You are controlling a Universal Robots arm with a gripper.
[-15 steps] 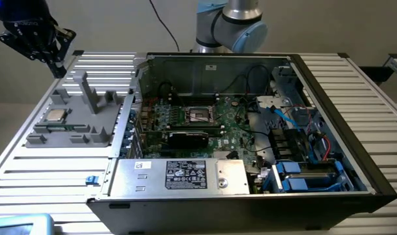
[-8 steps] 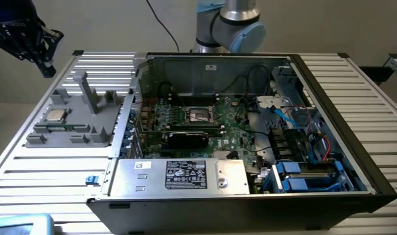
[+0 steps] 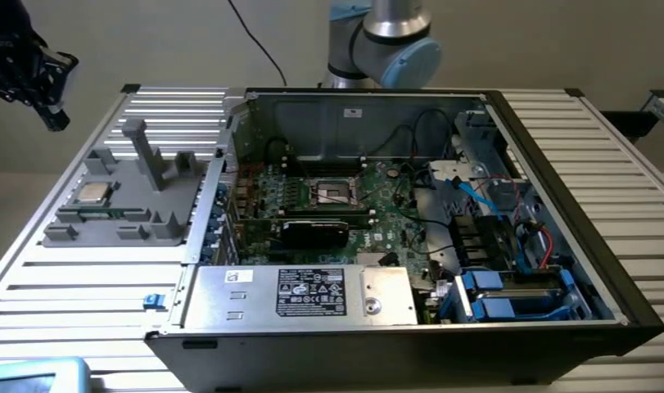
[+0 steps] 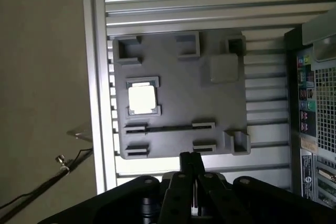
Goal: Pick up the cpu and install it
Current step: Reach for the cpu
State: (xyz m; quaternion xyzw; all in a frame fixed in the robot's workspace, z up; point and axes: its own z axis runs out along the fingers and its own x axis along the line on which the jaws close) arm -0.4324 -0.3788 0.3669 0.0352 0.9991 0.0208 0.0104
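Overhead, closed empty gripper well clear of the cpu, boxed by its grey holder's raised edges.

Silver cpu, grey fixture

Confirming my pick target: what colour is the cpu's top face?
Shiny silver-grey. The cpu shows best in the wrist view, seated in the grey holder.

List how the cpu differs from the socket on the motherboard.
The cpu has a bright silver top; the socket is dark with a metal frame. The cpu rests on the grey holder outside the case; the socket sits in the motherboard inside it. Both are square and lie flat.
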